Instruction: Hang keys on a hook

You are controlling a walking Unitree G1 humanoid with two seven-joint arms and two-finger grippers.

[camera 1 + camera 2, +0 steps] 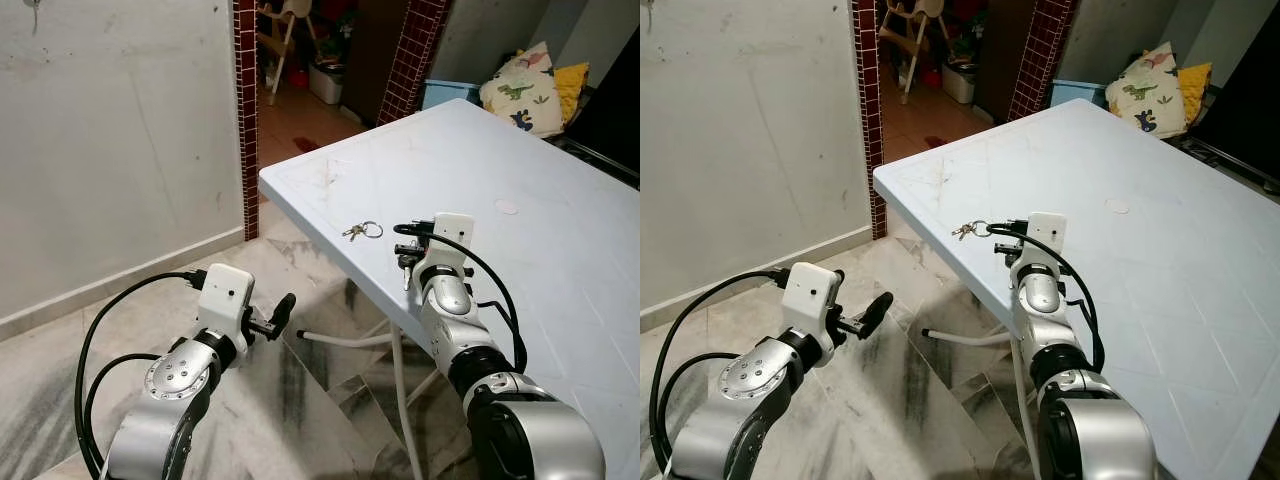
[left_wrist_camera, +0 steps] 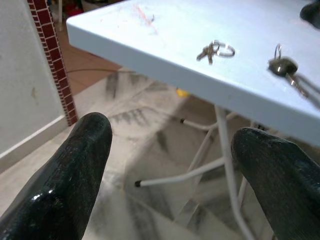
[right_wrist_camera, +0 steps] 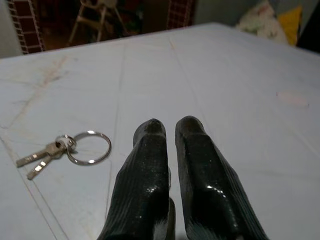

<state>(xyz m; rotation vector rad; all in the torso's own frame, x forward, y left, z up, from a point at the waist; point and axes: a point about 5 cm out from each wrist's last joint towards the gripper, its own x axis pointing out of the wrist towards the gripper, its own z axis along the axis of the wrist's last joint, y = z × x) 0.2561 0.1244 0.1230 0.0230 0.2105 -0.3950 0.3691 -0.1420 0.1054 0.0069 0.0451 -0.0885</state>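
Right wrist view shows the right gripper (image 3: pixel 170 127) over the pale blue plastic table (image 3: pixel 235 65), its two glossy black ribbed fingers (image 3: pixel 145 165) almost together with only a thin gap. In the left wrist view a key lies on the table near its edge, and the fingers do not pinch it. A small bunch of metal keys on a thin silver ring (image 3: pixel 70 150) lies flat on the table just beside the fingertips, near the edge. The left gripper (image 1: pixel 282 310) hangs lower beside the table over the marbled floor (image 1: pixel 300 400), fingers wide apart and empty. I judge that a clumsy push may slide the keys off the smooth top.
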